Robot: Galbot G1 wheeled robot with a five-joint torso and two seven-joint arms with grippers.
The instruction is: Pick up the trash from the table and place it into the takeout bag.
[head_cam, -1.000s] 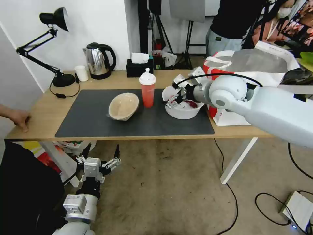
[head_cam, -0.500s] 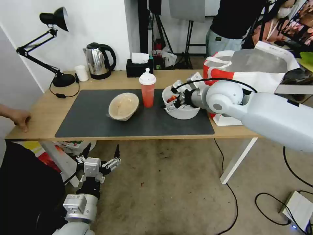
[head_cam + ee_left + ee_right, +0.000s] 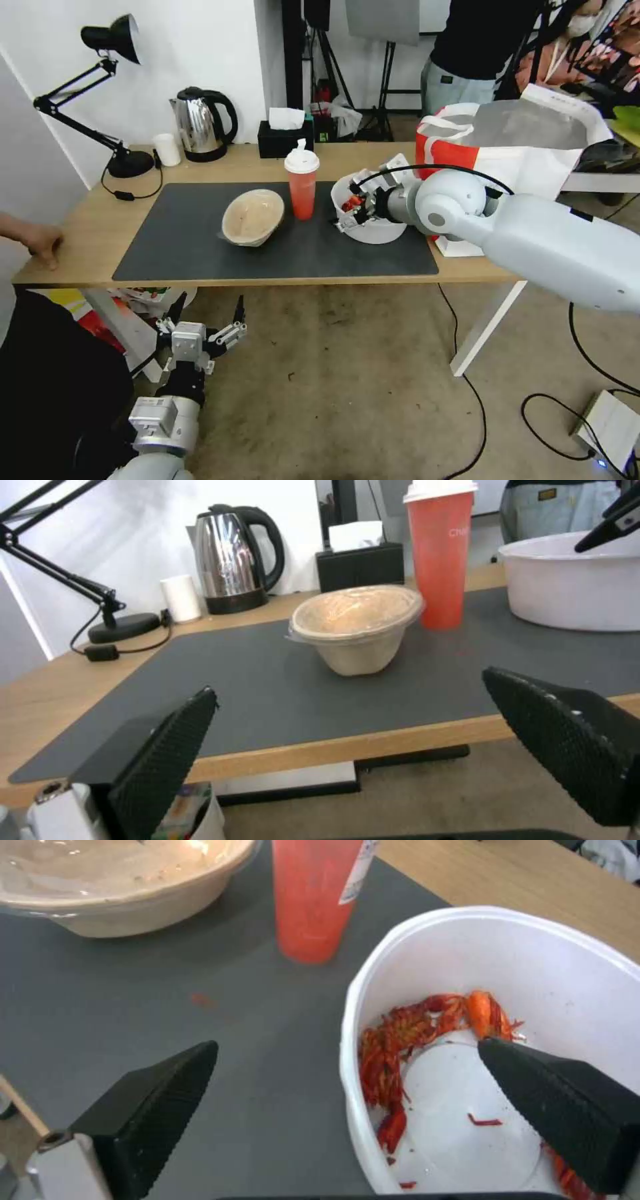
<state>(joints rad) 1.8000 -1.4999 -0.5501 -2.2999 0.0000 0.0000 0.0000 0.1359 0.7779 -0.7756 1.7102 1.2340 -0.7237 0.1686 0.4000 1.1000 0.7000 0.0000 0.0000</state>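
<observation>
On the dark mat (image 3: 180, 247) of the table (image 3: 80, 233) stand the trash items: a white bowl (image 3: 375, 231) holding red crayfish shells (image 3: 400, 1040), a red cup (image 3: 302, 187) with a white lid, and a beige paper bowl (image 3: 252, 217). My right gripper (image 3: 350, 210) is open and straddles the white bowl's rim (image 3: 360, 990) on the side facing the cup, one finger inside and one outside over the mat. The takeout bag (image 3: 527, 143) stands open at the table's right end. My left gripper (image 3: 209, 300) is held open in front of the table's front edge, a little above table-top height.
A steel kettle (image 3: 203, 127), a black tissue box (image 3: 285, 137), a small white cup (image 3: 167, 150) and a black desk lamp (image 3: 100, 100) line the table's back. A person's hand (image 3: 40, 243) rests on the left edge. Cables (image 3: 600, 333) lie on the floor at right.
My right arm has come lower and shifted slightly left, bringing its open gripper over the white bowl's left rim. The left arm has not moved.
</observation>
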